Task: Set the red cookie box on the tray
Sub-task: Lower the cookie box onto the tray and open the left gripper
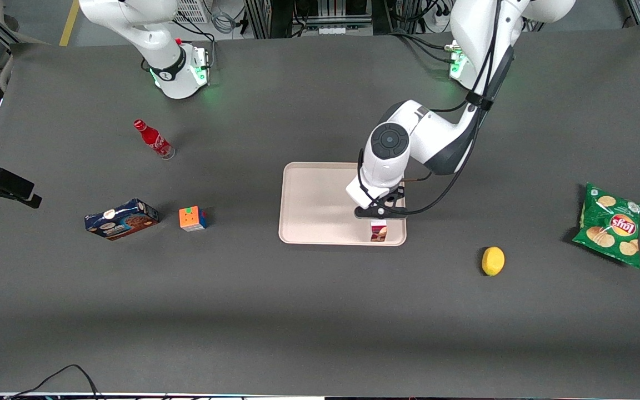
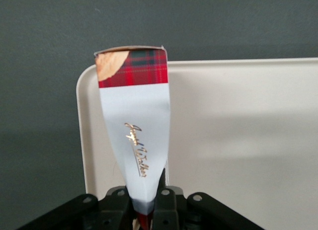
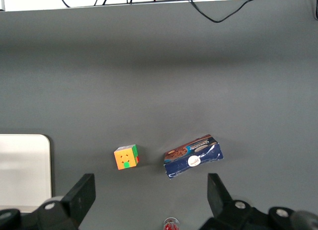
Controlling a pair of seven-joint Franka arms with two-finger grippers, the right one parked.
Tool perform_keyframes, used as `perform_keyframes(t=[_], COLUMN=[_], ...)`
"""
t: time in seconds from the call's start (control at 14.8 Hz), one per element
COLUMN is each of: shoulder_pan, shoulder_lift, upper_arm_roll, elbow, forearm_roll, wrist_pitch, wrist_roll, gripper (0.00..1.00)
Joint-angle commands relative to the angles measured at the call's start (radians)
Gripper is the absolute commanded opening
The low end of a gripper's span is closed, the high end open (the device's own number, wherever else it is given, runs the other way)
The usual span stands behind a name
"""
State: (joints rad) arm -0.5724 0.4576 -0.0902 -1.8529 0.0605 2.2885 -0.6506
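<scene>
My gripper (image 1: 379, 214) grasps the red cookie box (image 1: 378, 231), jaws clenched on its end. The box hangs over the tray (image 1: 320, 203) at the tray's corner nearest the front camera, toward the working arm's end. Bare tray floor lies beside it. From the box, a lemon (image 1: 493, 261) sits about four o'clock, well apart. The arm hides most of the box.
</scene>
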Motion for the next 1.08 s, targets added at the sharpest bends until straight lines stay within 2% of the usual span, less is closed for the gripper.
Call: perform_keyframes(t=[0.0, 0.47, 0.54, 0.61, 0.68, 0.74, 1.02], shoulder_pan=[-0.009, -0.009, -0.009, -0.009, -0.009, -0.009, -0.007], shoulder_lift=[-0.030, -0.013, -0.010, -0.010, -0.008, -0.010, -0.019], upper_arm_roll=[0.015, 0.036, 0.036, 0.038, 0.040, 0.040, 0.041], elbow=[-0.094, -0.124, -0.124, -0.124, -0.124, -0.124, -0.117], forearm_roll=[0.039, 0.039, 0.039, 0.039, 0.039, 0.039, 0.036], wrist_pitch=[0.097, 0.154, 0.155, 0.155, 0.157, 0.158, 0.149], wrist_roll=[-0.012, -0.009, -0.011, -0.011, -0.011, -0.017, -0.020], gripper=[0.00, 0.00, 0.07, 0.39, 0.65, 0.99, 1.00])
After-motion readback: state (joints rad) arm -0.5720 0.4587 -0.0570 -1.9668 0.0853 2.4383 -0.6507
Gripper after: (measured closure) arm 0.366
